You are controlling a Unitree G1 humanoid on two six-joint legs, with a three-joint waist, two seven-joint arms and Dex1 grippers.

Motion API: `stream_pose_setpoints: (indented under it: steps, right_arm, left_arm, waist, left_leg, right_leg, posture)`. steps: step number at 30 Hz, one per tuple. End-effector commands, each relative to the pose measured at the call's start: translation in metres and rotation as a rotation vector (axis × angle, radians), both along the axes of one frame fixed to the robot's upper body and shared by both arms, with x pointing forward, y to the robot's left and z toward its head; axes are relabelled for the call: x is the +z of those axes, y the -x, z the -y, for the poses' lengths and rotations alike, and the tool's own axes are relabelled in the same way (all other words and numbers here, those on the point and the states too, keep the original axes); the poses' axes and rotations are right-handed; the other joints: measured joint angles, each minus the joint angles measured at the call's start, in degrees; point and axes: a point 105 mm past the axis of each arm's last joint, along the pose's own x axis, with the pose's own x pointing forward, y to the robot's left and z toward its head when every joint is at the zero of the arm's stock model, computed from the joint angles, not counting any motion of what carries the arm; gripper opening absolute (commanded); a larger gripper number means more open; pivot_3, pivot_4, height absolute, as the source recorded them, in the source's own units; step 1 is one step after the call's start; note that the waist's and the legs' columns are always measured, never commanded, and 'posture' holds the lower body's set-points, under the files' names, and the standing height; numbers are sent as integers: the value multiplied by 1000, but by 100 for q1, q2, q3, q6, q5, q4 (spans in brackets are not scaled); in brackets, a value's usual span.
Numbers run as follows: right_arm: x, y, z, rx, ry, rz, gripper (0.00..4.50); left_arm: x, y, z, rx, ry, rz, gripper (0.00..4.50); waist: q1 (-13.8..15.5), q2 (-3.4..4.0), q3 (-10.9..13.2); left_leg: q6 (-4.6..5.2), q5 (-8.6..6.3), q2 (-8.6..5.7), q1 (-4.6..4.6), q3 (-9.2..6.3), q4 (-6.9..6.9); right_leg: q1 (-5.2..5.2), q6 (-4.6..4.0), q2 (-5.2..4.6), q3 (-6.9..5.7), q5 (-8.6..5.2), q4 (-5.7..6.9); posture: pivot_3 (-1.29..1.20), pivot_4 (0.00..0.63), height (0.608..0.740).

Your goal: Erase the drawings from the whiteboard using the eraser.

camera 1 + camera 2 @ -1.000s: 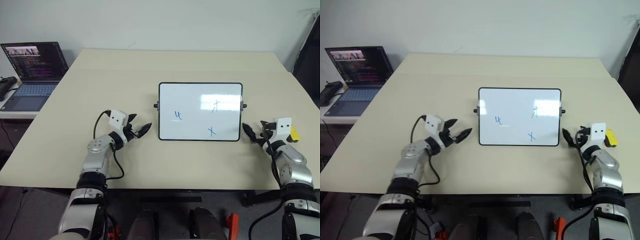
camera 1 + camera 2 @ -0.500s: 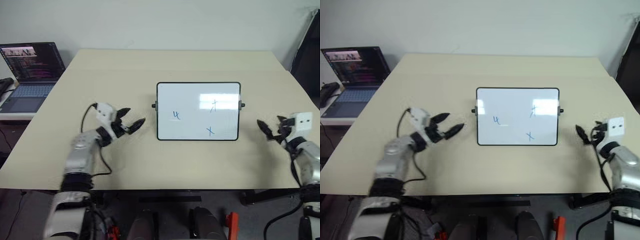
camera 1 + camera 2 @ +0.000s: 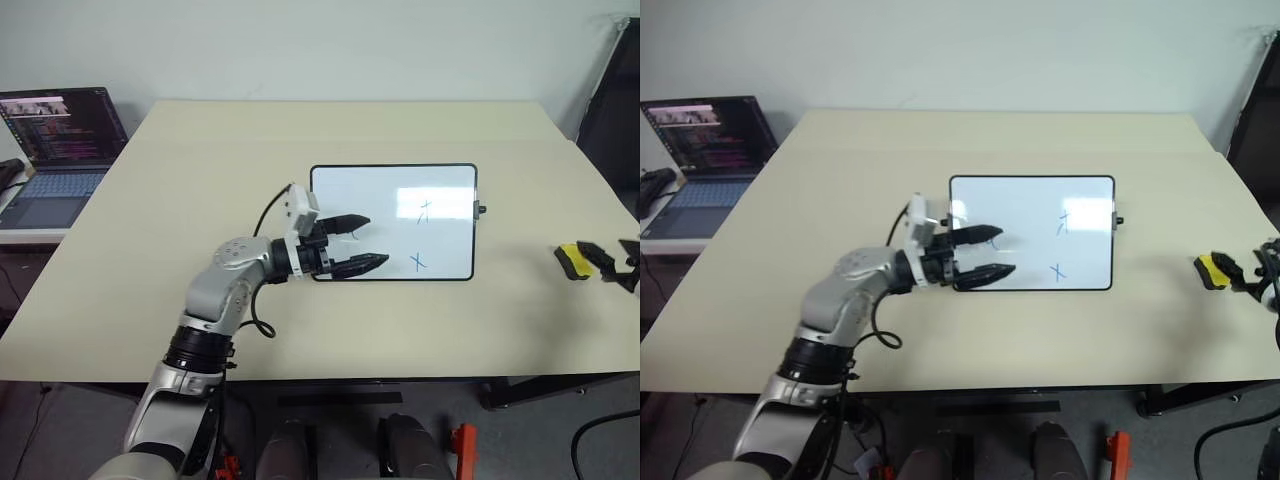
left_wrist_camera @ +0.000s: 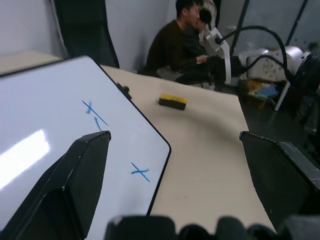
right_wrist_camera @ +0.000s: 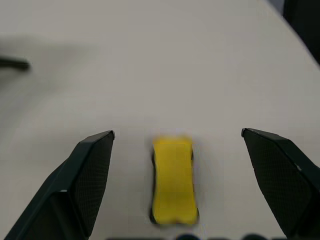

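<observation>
A laptop (image 3: 62, 140) sits open on a side desk at far left, its screen lines too small to read. On the beige surface (image 3: 200, 180), the robot's left arm reaches across with elbow bent, the left gripper (image 3: 358, 243) pointing level toward the right, its two black fingers spread wide and holding nothing. The fingertips hang over the lower left part of the whiteboard (image 3: 393, 185), which stands propped up near the middle of the surface.

The drawings (image 3: 421, 236) remain on the board: a cross-like mark (image 3: 425, 210) in the upper right area and a blue x (image 3: 419, 262) below it; the blue squiggle (image 3: 992, 240) shows just beside the upper finger in the right eye view. None spells a readable word.

Well to the right of the board, the yellow eraser (image 3: 571, 260) lies on the surface near its right edge. The right gripper (image 3: 615, 265) sits just beyond it; in the right wrist view the fingers (image 5: 95, 170) stand wide apart on either side of the eraser, apart from it.

In the left wrist view, a seated person (image 4: 175, 45) appears beyond the surface's far end.
</observation>
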Motion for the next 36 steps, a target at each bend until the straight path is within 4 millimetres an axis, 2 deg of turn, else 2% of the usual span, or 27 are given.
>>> stream_pose_setpoints:
  steps: [1, 5, 10, 16, 29, 33, 36]
  right_arm:
    - [16, -8, 3, 13, 40, 37, 4451]
    - [12, -15, 1, 16, 36, 23, 4451]
    - [2, -22, -5, 28, 41, -13, 4451]
    - [-5, -23, 2, -25, 16, -36, 4451]
    - [-15, -26, -3, -23, -10, -70, 4451]
    - [-18, -25, -2, -23, 3, -82, 3538]
    - [-20, -25, -2, -24, 7, -87, 2378]
  left_arm:
    - [12, -1, 14, -24, -7, 90, 4500]
    - [8, -4, 23, -5, -10, 110, 4500]
    - [0, 5, 29, -27, -24, 123, 4500]
    - [2, 8, 30, -31, -21, 124, 4500]
    - [4, 8, 26, -22, -13, 124, 4500]
    - [6, 10, 26, -26, -7, 121, 4500]
    - [7, 10, 26, -26, -4, 123, 4500]
  waist:
    - [-13, 2, 1]
    - [-6, 2, 1]
    - [10, 2, 1]
    - [13, 2, 2]
    - [2, 2, 1]
    - [3, 2, 2]
    - [2, 2, 1]
  left_leg:
    - [0, 0, -1, -1, 1, 0]
    - [0, 0, -3, 0, 3, 5]
    - [0, 0, -4, -4, -1, 5]
    - [0, 0, -5, -3, -1, 6]
    - [0, 0, -5, -3, 0, 6]
    - [0, 0, -5, -4, -1, 6]
    - [0, 0, -5, -3, -1, 6]
  right_leg:
    - [0, 1, -1, 1, 0, 0]
    - [3, 6, -2, 4, 2, -2]
    - [3, 7, -2, 1, 2, -4]
    - [2, 7, -4, 1, 2, -2]
    - [3, 7, -4, 2, 2, -3]
    - [3, 7, -4, 2, 2, -3]
    - [2, 7, -4, 2, 2, -3]
  posture:
    - [0, 150, 740]
    - [0, 150, 740]
    - [0, 150, 740]
    - [0, 150, 740]
    - [0, 150, 740]
    - [0, 150, 740]
    - [0, 150, 740]
